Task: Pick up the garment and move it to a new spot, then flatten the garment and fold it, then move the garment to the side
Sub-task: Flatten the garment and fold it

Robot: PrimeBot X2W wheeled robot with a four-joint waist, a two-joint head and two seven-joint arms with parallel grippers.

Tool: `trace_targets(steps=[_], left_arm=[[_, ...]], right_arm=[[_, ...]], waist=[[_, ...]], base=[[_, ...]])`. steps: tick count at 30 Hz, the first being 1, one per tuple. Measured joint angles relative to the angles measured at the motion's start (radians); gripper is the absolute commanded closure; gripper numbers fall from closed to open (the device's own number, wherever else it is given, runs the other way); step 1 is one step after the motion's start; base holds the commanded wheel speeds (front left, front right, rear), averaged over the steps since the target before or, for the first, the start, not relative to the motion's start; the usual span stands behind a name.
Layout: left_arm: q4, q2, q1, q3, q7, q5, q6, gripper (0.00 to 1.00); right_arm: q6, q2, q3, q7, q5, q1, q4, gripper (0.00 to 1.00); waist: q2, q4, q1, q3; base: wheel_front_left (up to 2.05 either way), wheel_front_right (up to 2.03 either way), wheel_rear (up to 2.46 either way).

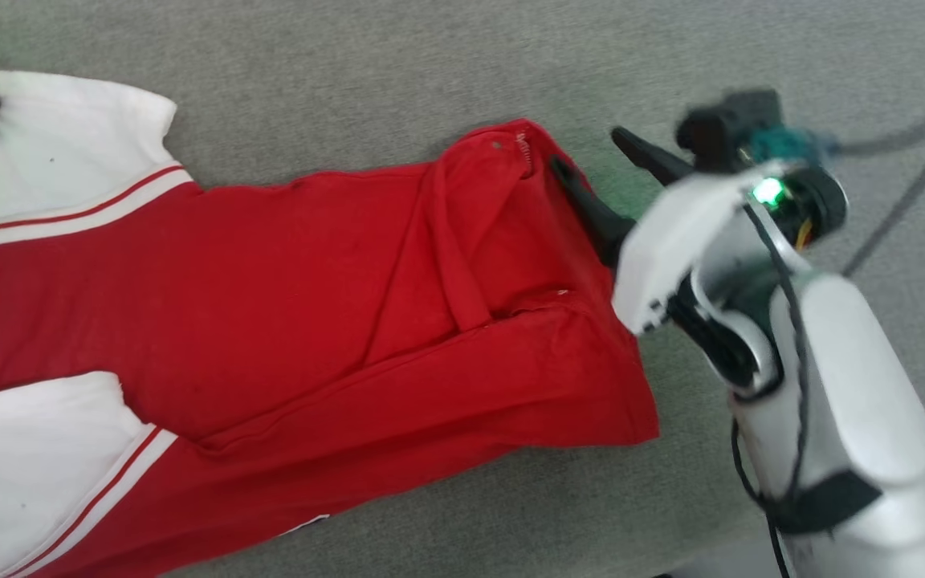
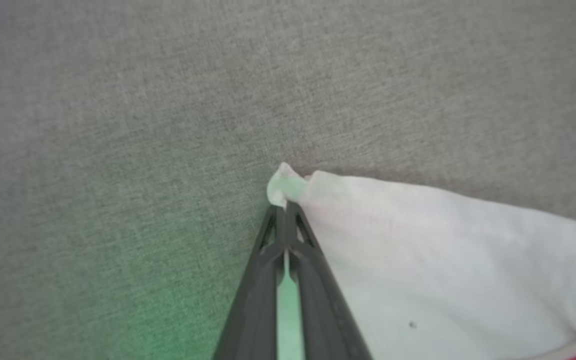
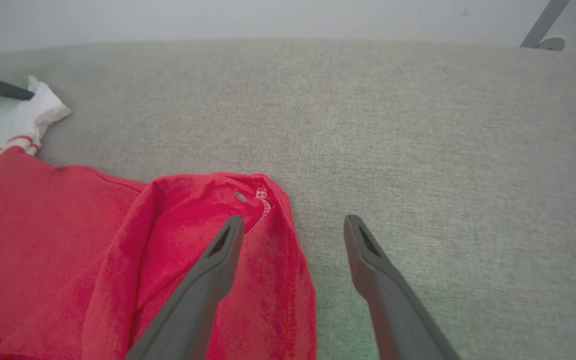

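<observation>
- The shirt: soft knitted cloth, matt throughout, with a faint nap on the red body and the same on the white sleeves.
- The grey surface: woven cloth, matt, slightly coarse weave.
- On the right gripper, the fingers: dark, smooth, matt, plastic-looking.
- The forearm shell: white plastic, smooth, glossy.

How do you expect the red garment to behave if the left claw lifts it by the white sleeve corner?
Probably floppy: the garment lies in soft folds, so it should drape rather than hold shape. It looks thin and light: the shut left claw bunches its sleeve corner into a small wad.
</observation>
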Motion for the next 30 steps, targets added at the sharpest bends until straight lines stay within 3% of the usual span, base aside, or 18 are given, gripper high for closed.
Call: trace_targets(steps=[9, 13, 14, 15, 24, 30], left_arm=[[0.052, -0.067, -0.045, -0.009, -0.034, 0.008, -0.027, 1.0], [0.067, -0.086, -0.053, -0.011, -0.044, 0.008, -0.031, 1.0], [0.072, -0.093, -0.054, -0.012, -0.049, 0.008, -0.034, 1.0], [0.077, -0.097, -0.054, -0.012, -0.053, 0.007, -0.037, 1.0], [0.1, -0.137, -0.046, -0.024, -0.079, -0.009, -0.042, 1.0], [0.044, -0.147, -0.042, -0.043, -0.08, -0.02, -0.043, 1.0]], right_arm=[[0.0, 0.0, 0.091, 0.212, 0.003, -0.227, 0.267, 0.0], [0.0, -0.005, 0.118, 0.285, 0.031, -0.281, 0.326, 0.0], [0.0, -0.006, 0.123, 0.307, 0.034, -0.297, 0.344, 0.38], [0.0, -0.006, 0.128, 0.328, 0.032, -0.309, 0.358, 1.0], [0.0, -0.006, 0.108, 0.341, 0.042, -0.314, 0.384, 1.0], [0.0, -0.042, 0.062, 0.305, 0.034, -0.25, 0.356, 1.0]], waist=[[0.0, 0.047, 0.0, 0.02], [0.0, 0.061, 0.0001, 0.022], [0.0, 0.066, 0.0001, 0.022], [0.0001, 0.07, 0.0, 0.022], [0.0, 0.113, 0.0, -0.013], [0.0, 0.153, 0.0, -0.068]], base=[[0.0, 0.0, 0.0], [0.0, 0.0, 0.0], [0.0, 0.0, 0.0], [0.0, 0.0, 0.0], [0.0, 0.0, 0.0], [0.0, 0.0, 0.0]])
